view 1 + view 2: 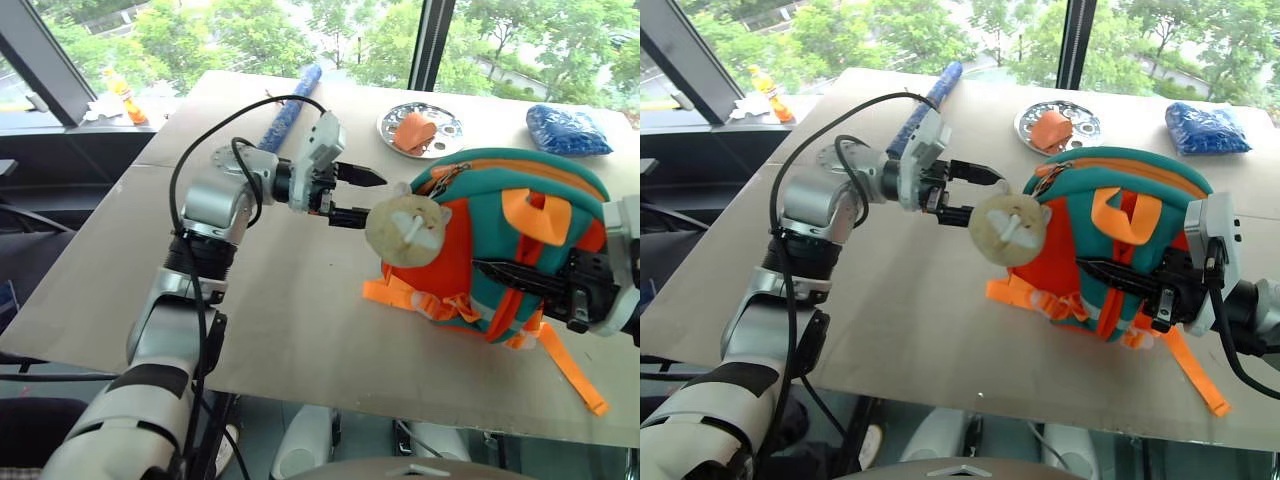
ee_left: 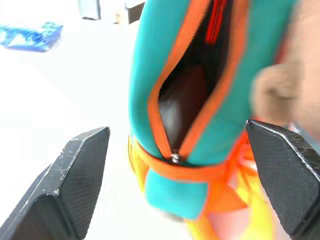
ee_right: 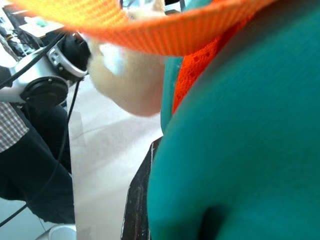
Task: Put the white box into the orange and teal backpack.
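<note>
The right gripper (image 1: 1095,268) is pinched tight on the backpack (image 1: 500,250), propping it upright with its zip mouth gaping, while the left gripper (image 1: 358,196) hangs empty beside that mouth, jaws spread wide — the white box isn't visible, likely already inside.

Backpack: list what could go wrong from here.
1. The backpack stands upright on the table, steadied by the right end effector shut on its front; if that lets go, it may topple.
2. The left end effector, open, sits beside the plush toy and could snag it.
3. The zipper opening still gapes, so contents could slip out.
</note>
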Available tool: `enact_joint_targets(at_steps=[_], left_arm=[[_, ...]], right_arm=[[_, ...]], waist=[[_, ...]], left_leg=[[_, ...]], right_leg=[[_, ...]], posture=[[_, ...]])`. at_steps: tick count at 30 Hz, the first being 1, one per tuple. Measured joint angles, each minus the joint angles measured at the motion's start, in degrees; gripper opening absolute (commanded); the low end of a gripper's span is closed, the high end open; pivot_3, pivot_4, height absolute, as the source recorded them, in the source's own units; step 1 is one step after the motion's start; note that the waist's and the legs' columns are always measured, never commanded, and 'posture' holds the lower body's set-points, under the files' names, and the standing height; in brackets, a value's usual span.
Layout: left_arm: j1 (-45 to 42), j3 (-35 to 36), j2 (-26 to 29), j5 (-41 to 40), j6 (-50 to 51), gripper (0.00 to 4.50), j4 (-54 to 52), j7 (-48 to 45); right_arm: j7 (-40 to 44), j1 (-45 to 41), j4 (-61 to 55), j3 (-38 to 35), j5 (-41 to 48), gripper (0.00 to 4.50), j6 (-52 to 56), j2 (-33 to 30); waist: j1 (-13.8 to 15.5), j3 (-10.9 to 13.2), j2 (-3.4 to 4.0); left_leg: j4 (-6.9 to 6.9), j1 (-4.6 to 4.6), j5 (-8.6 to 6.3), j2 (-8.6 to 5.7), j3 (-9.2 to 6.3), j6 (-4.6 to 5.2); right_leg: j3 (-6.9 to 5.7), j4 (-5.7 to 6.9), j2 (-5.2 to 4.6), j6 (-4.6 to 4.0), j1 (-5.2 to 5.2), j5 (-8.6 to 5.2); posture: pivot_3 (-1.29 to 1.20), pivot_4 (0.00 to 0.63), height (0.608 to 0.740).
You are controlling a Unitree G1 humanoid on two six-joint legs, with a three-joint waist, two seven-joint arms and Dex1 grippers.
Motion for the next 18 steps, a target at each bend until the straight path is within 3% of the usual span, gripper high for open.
enact_joint_targets(at_steps=[4,9,18], left_arm=[[1.1,1.9,1.3,-6.2,9.5,4.45,-3.6,0.0],[1.0,9.3,4.9,-13.9,22.8,4.45,-1.4,1.7],[3.9,9.9,-1.7,-20.9,30.1,4.45,-15.8,12.5]], right_arm=[[-0.2,-3.0,0.7,0.9,0.2,0.0,0.0,-0.2],[-0.2,-3.7,1.1,2.1,0.2,0.0,0.2,-0.2],[-1.0,-6.1,1.5,4.3,-0.1,0.0,0.2,-0.2]], waist=[[-0.6,0.0,0.0],[-1.3,0.0,0.01],[-0.7,0.0,0.0]], left_leg=[[-0.06,0.0,-0.01,0.0,0.02,0.02],[-0.06,0.1,0.0,0.07,0.02,-0.01],[-0.04,0.05,0.01,0.01,0.03,-0.01]], right_leg=[[0.0,0.0,-0.01,0.01,-0.04,0.0],[0.01,0.09,0.05,0.01,-0.05,0.0],[0.03,0.03,-0.1,0.02,-0.07,0.0]], posture=[[0.0,0.15,0.731],[0.0,0.15,0.731],[0.0,0.15,0.731]])
